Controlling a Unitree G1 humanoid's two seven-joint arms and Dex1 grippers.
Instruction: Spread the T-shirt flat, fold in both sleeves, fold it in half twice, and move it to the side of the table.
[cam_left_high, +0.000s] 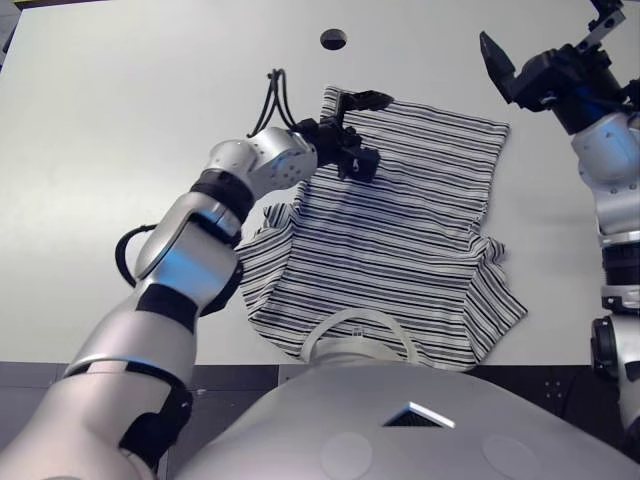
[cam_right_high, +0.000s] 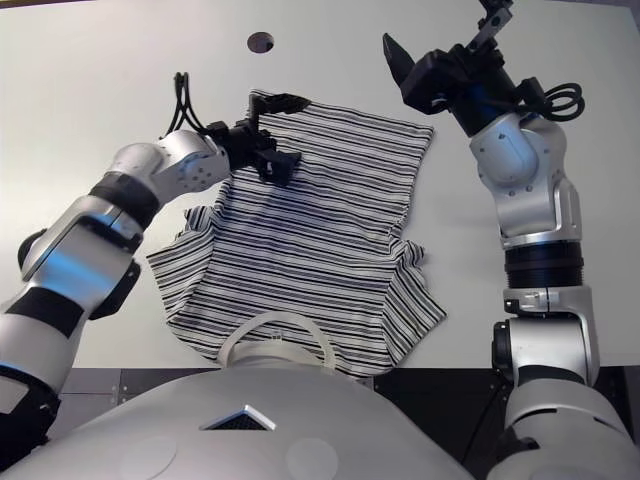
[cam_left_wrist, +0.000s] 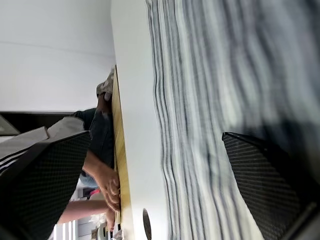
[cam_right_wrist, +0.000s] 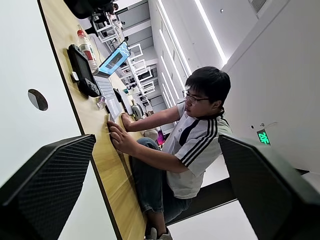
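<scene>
A black-and-white striped T-shirt lies on the white table, collar toward me and hem at the far side. Its left sleeve is rumpled, and the right sleeve spreads out near the front. My left gripper is open over the shirt's far left corner, one finger at the hem edge and the other on the cloth. In the left wrist view the striped cloth runs between the open fingers. My right gripper hangs open above the table past the shirt's far right corner, holding nothing.
A small round hole sits in the table beyond the shirt. Bare table stretches to the left and to the right of the shirt. The table's front edge runs close to me.
</scene>
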